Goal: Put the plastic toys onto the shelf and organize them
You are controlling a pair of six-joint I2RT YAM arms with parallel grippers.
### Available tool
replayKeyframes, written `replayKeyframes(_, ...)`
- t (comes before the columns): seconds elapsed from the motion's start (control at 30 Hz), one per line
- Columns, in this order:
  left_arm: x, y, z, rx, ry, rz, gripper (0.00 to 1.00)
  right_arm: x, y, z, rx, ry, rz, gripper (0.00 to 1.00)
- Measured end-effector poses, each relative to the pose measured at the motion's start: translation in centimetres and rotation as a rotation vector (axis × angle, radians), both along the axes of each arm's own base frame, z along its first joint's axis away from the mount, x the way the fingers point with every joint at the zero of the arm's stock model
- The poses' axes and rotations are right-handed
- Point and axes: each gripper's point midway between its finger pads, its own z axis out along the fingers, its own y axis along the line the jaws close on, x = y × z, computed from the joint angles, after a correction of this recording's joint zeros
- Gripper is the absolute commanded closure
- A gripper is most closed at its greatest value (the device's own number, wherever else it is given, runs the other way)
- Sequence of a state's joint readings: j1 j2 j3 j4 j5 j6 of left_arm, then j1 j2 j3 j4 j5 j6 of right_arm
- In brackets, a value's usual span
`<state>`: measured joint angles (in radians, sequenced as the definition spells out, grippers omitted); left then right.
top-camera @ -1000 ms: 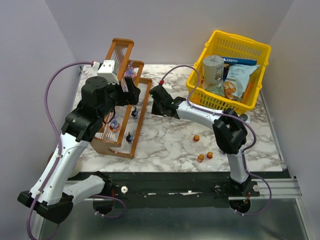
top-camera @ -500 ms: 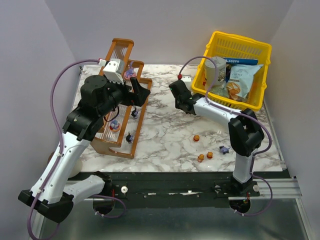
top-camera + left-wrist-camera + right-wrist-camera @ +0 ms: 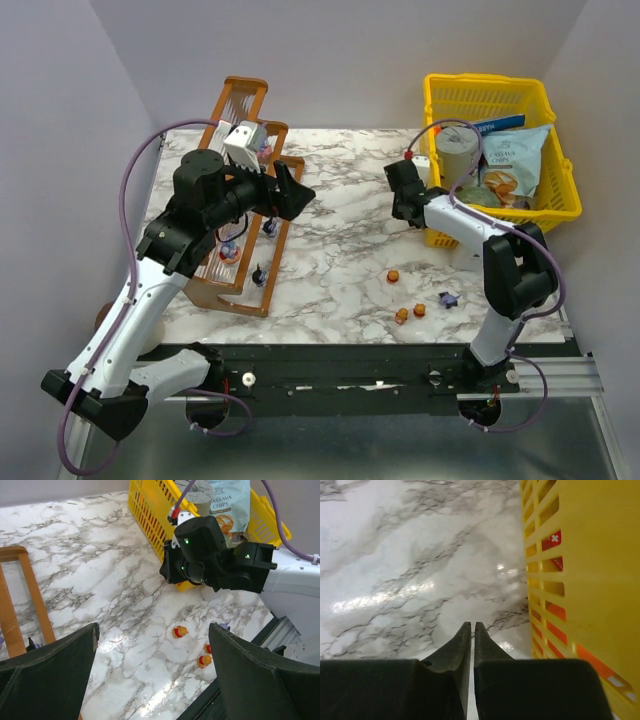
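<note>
The wooden shelf (image 3: 236, 303) stands at the left, with several tiny toys on its clear tiers, such as one on the lower tier (image 3: 229, 251). Three orange toys (image 3: 393, 276) (image 3: 401, 316) (image 3: 419, 309) and a purple one (image 3: 447, 299) lie loose on the marble at the front right. The left wrist view shows the orange ones (image 3: 179, 631) (image 3: 204, 661) too. My left gripper (image 3: 292, 192) is open and empty, held above the shelf's right edge (image 3: 155, 680). My right gripper (image 3: 400, 195) is shut and empty, low beside the yellow basket's left wall (image 3: 472, 627).
The yellow mesh basket (image 3: 500, 88) sits at the back right and holds a can (image 3: 455, 150) and a snack bag (image 3: 512, 165). Its wall (image 3: 580, 555) fills the right of the right wrist view. Grey walls enclose the marble table (image 3: 340, 250).
My right arm has swung right, from the shelf to the basket, and the basket has shifted right. My left gripper has moved right off the shelf. The purple toy has come into view.
</note>
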<state>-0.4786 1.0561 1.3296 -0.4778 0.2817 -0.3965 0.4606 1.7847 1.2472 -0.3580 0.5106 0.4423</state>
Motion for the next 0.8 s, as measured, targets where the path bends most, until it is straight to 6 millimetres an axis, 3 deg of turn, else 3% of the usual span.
replayKeyframes(0.23, -0.5, -2.1, -1.3, 0.014, 0.025, -0.076, 0.01, 0.7, -3.9, -0.3, 0.04, 0.02, -0.078, 0.86)
replayKeyframes(0.33, -1.0, -3.3, -1.7, 0.026, 0.027, -0.117, 0.01, 0.7, -4.0, -0.1, 0.057, 0.019, -0.076, 0.84)
replayKeyframes(0.43, -2.0, -5.4, -2.5, 0.057, 0.024, -0.183, 0.01, 0.5, -3.2, 0.6, 0.103, 0.021, -0.04, 0.75)
replayKeyframes(0.57, -4.1, -8.8, -4.1, 0.112, 0.0, -0.295, 0.01, 0.3, -1.6, 4.7, 0.199, -0.053, 0.031, 0.48)
replayKeyframes(0.67, -5.6, -10.9, -5.4, 0.142, -0.02, -0.372, 0.01, -0.2, -0.4, 8.9, 0.279, -0.134, 0.101, 0.36)
replayKeyframes(0.8, -7.4, -13.3, -7.7, 0.192, -0.057, -0.468, 0.01, -1.3, 1.0, 13.7, 0.371, -0.222, 0.181, 0.3)
